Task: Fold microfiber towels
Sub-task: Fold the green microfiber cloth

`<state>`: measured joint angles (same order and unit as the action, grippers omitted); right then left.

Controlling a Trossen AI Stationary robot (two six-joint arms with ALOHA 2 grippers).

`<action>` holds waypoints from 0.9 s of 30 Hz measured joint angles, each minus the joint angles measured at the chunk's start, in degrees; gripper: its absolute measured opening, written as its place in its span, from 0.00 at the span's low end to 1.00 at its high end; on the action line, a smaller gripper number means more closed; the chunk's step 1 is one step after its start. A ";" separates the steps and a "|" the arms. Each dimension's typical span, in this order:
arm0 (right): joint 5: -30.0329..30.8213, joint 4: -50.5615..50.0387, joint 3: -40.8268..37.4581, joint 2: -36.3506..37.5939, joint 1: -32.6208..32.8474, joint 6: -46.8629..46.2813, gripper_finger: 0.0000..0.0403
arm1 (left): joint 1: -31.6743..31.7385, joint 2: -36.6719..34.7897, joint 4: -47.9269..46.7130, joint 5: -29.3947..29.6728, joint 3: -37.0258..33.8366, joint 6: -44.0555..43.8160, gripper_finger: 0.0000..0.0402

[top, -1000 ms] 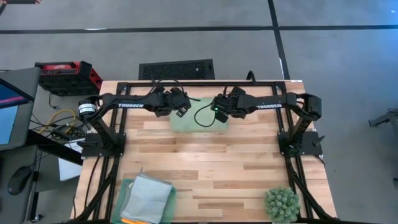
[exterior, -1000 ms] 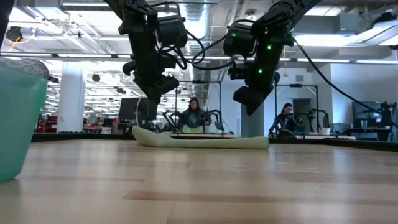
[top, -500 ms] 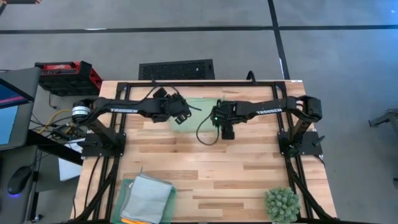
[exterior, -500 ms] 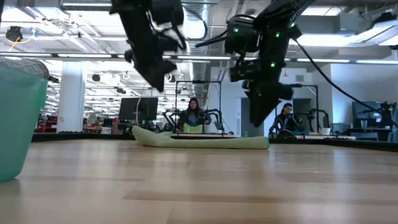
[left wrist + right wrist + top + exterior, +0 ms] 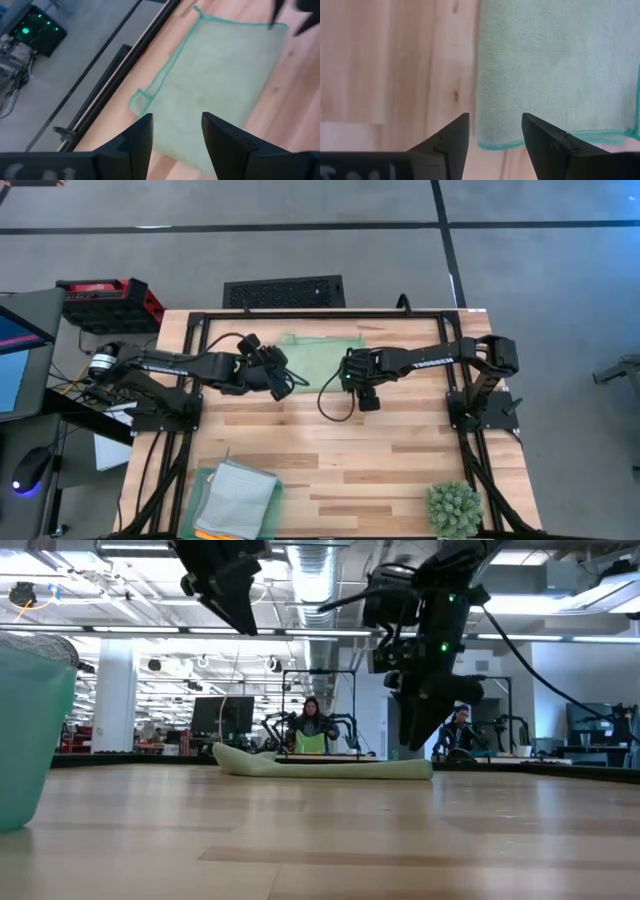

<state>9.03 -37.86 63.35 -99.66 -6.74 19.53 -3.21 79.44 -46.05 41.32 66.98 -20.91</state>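
At the near left corner of the table (image 5: 340,460), the tray (image 5: 205,490) holds a grey-blue towel (image 5: 240,498) with an orange edge just showing beneath it; these wait untouched.

The left gripper (image 5: 283,383) has pulled back from over the green towel (image 5: 322,360) toward its own side and now hangs off the cloth's left edge, raised well clear in the low view. Its wrist view shows the two fingers (image 5: 141,137) parted with nothing between them, looking down along the towel's length.

The green towel lies flat near the far edge of the table, middle of its width, as a folded rectangle with its stitched hem showing along the edges. A second earlier both arms sat over it; now most of its surface is uncovered.

The right gripper (image 5: 367,397) has swung off the cloth toward the near side and hovers just past the towel's right near corner. Its fingers (image 5: 454,140) are also spread and empty, with the towel's hemmed edge and bare wood below.

Both grippers being empty and the left one withdrawing suggests a fold on this towel has just been laid down. Whether another fold follows, or the towel is finished and the next is fetched from the tray, cannot be told.
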 joint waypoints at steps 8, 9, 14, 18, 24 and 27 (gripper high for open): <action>-0.04 4.26 -3.67 0.00 -1.63 -1.67 0.50 | -2.76 -0.20 -0.01 0.00 -0.01 0.09 0.40; -0.04 4.24 -3.67 0.00 -1.80 -1.93 0.50 | -2.87 -0.20 -0.01 -0.02 -0.02 0.09 0.40; -0.16 5.49 -3.64 -0.90 -2.11 -1.97 0.50 | -2.88 -0.20 -0.01 -0.02 -0.02 -0.13 0.40; -0.13 6.15 -3.63 -3.38 -2.36 -2.01 0.49 | -2.88 -0.20 0.01 -0.06 0.01 -0.41 0.40; 0.17 6.22 -3.45 -5.38 -3.06 -2.66 0.47 | -2.88 -0.20 -0.48 -0.40 0.01 -0.74 0.40; -0.25 6.05 -3.45 -5.40 -3.66 -4.03 0.44 | -2.88 -0.20 -0.73 -0.44 0.01 -0.74 0.40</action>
<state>8.78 -31.81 59.90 -105.06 -10.40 15.50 -6.09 79.24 -46.78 40.88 66.98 -21.65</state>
